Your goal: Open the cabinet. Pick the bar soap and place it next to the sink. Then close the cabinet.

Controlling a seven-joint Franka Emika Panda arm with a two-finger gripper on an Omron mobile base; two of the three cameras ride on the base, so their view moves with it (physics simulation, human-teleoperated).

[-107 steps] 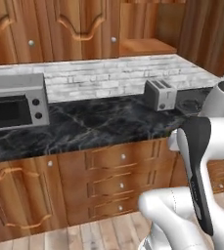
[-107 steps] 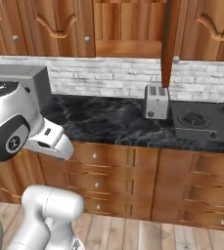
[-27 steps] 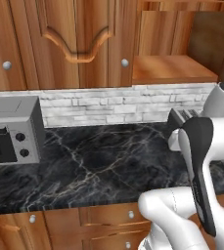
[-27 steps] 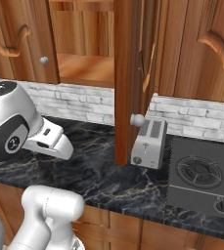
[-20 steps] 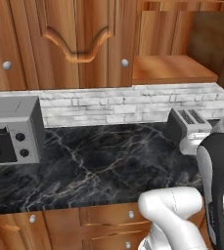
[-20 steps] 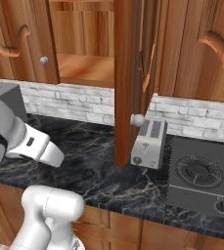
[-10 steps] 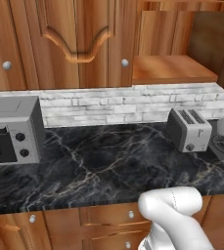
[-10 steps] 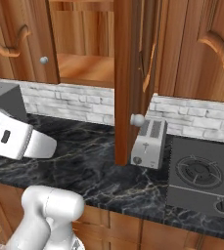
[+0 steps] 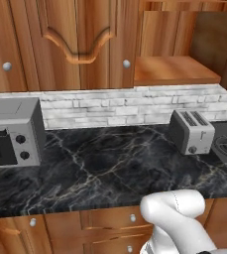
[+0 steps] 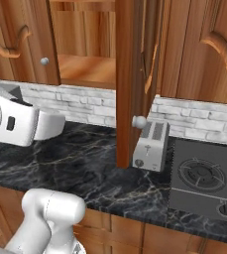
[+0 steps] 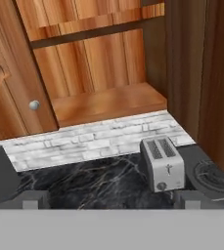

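The cabinet [image 11: 108,100] stands open. Its plain wooden shelf [image 9: 174,69] is bare, and its door [image 10: 127,84] is swung out edge-on with a round silver knob [image 10: 139,122]. My gripper [image 11: 108,202] faces the open compartment from above the counter. It is open, with the fingertips [image 11: 33,200] set wide apart and nothing between them. The bar soap is out of view, and so is the sink. My white arm [image 10: 16,124] reaches in from the left in the right base view.
A grey toaster [image 11: 162,163] stands on the black marble counter [image 9: 100,168] below the open compartment. A stove top [image 10: 201,178] lies to its right and a microwave [image 9: 11,131] at the far left. A closed arched door [image 9: 78,44] adjoins the open compartment.
The base drove closer to the counter earlier. Since then the arm has swung mostly out of the left base view. The cabinet door has stayed open.
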